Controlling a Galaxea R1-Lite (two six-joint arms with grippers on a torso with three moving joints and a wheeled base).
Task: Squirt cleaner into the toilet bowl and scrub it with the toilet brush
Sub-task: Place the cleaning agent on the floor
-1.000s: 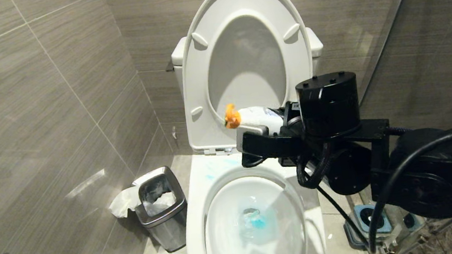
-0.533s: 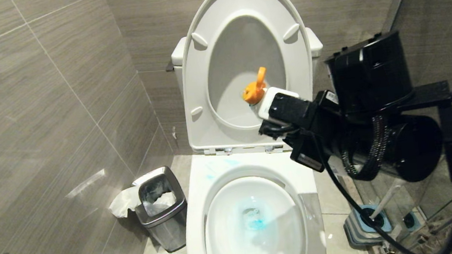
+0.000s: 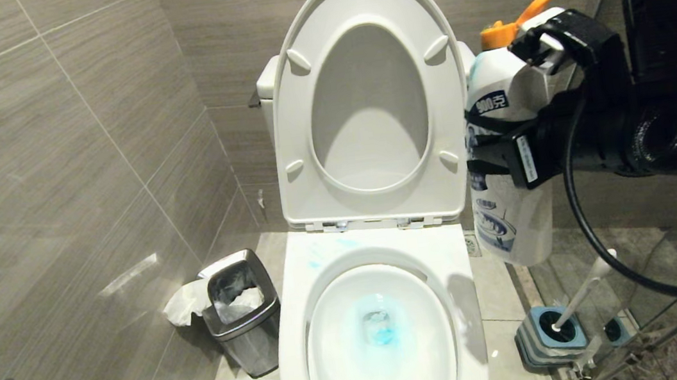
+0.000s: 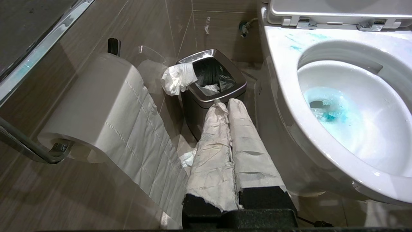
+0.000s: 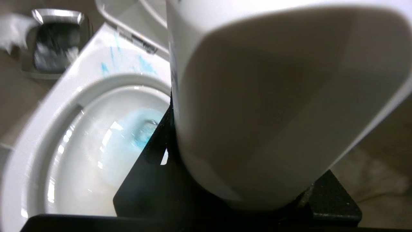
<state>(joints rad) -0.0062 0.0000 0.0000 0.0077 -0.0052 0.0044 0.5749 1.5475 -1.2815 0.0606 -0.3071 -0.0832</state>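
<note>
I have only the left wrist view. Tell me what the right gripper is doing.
Observer: The right gripper has its jaws shut on a white cleaner bottle with an orange cap. It holds the bottle upright, just right of the raised seat.
Operator: Now find the toilet brush for me.
Observer: The toilet brush stands in its blue-grey holder on the floor, right of the toilet bowl. Its handle leans away from the bowl.
</note>
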